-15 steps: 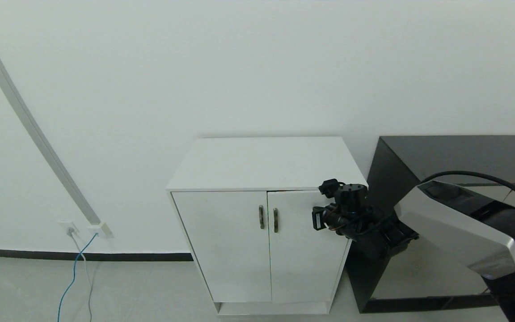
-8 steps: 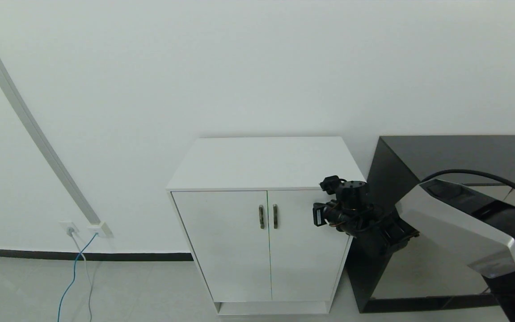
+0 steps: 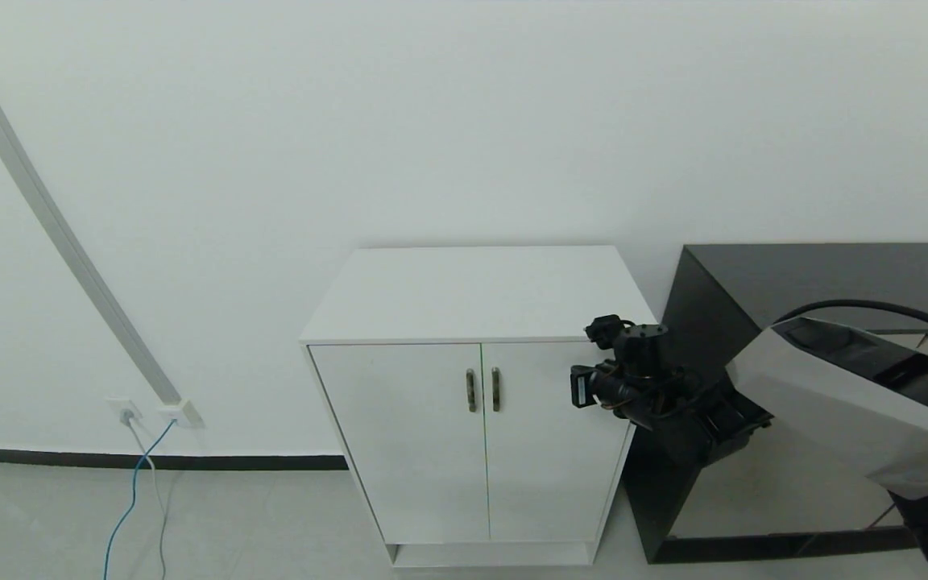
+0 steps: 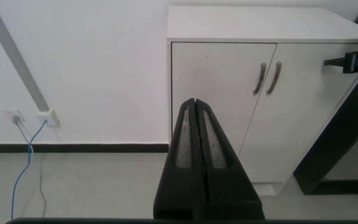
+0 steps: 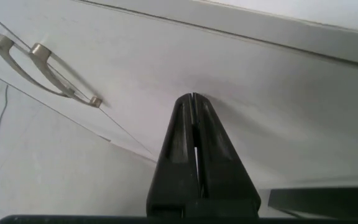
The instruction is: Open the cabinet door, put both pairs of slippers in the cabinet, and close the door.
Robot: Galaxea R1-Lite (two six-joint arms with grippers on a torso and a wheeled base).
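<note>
While cabinet doors (image 3: 408, 435) sit closed, right end effector (image 5: 194, 98) faces them.

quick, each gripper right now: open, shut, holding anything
Left gripper: shut, holding nothing.
Right gripper: shut, holding nothing, tips by the right cabinet door.

The right arm's forearm wears a smooth, angular silver-grey shell (image 3: 834, 403) with a dark recessed panel near its upper end. A thick black cable (image 3: 875, 304) arcs above it. The black wrist assembly (image 3: 649, 387) is blocky, with a short cylindrical joint on top and thin reddish wires tucked into its side. The right gripper (image 5: 194, 102) is matte black, with two long tapered fingers and greyish inner pads (image 5: 179, 138) meeting along a thin seam. The left gripper (image 4: 195, 106) has the same black wedge shape, and its grey pads are plainer to see.
</note>
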